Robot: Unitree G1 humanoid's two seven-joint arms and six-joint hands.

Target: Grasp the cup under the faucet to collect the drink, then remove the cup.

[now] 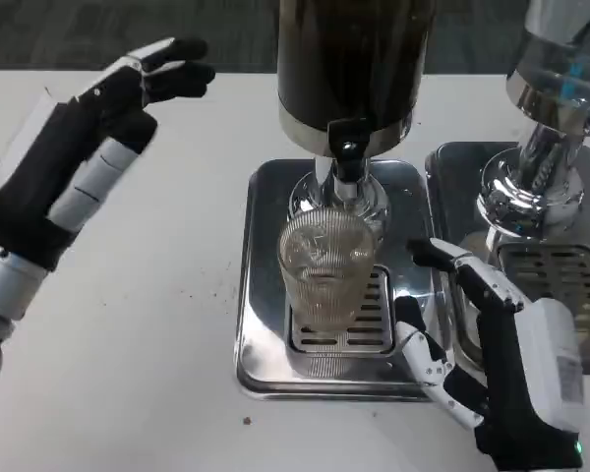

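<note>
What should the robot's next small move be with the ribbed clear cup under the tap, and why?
Probably leave the ribbed clear cup standing and move the left hand to the dispenser above it: the cup stands ungripped on the drip tray under the black faucet, and the left hand is raised far away.

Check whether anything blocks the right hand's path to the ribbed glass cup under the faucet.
Nothing visible does. The right hand sits open beside the ribbed clear glass cup, which stands on the slotted steel drip tray below the black faucet; only bare tray lies between them.
</note>
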